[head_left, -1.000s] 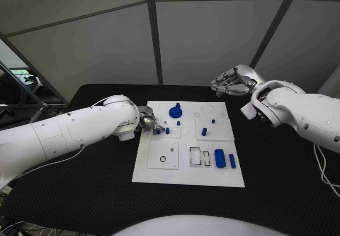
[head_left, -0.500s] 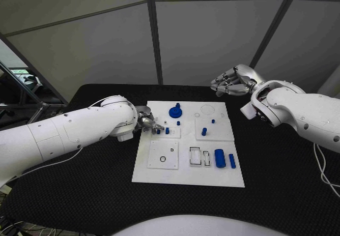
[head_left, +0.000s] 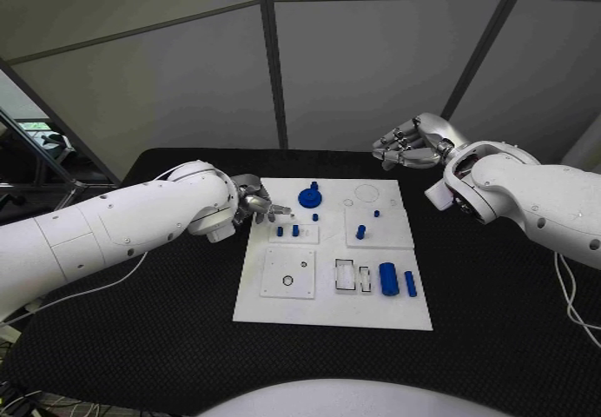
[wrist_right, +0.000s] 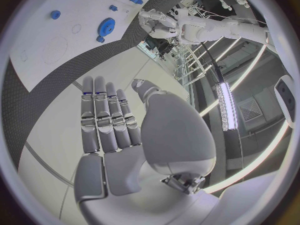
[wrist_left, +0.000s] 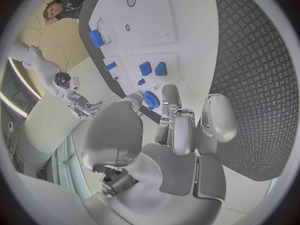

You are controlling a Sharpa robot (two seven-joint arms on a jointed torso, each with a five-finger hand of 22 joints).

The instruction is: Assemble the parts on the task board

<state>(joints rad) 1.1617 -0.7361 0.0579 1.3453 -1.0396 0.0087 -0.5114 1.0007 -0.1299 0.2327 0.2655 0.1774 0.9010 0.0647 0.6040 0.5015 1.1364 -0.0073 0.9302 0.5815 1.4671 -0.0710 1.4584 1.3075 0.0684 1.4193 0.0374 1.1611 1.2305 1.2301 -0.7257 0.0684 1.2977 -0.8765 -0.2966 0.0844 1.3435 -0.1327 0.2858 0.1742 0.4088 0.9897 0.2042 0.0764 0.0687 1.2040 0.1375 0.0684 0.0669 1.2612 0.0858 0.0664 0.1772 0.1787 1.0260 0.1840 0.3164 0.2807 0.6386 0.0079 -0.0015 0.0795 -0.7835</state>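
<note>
The white task board (head_left: 336, 308) lies mid-table. Two short blue pegs (head_left: 287, 231) stand side by side in its left middle block; in the left wrist view these pegs (wrist_left: 153, 69) are just past my fingertips. A blue gear (head_left: 309, 197) sits at the board's far left, and the right wrist view shows this gear (wrist_right: 106, 25) too. A blue peg (head_left: 360, 232) stands in the right block. A blue cylinder (head_left: 388, 278) and a blue bar (head_left: 411, 284) lie near the right edge. My left hand (head_left: 258, 207) hovers empty beside the board's left edge, fingers apart. My right hand (head_left: 407, 148) is raised beyond the far right corner, holding nothing.
A white plate with a small ring (head_left: 289, 274) and empty rectangular slots (head_left: 352, 277) take up the board's near half. A round recess (head_left: 367, 192) marks the far side. Black table (head_left: 138, 339) surrounds the board, and grey wall panels stand behind it.
My left hand has drawn back from the left blue peg toward the board's far-left edge, leaving both pegs standing uncovered. My right hand has not moved.
</note>
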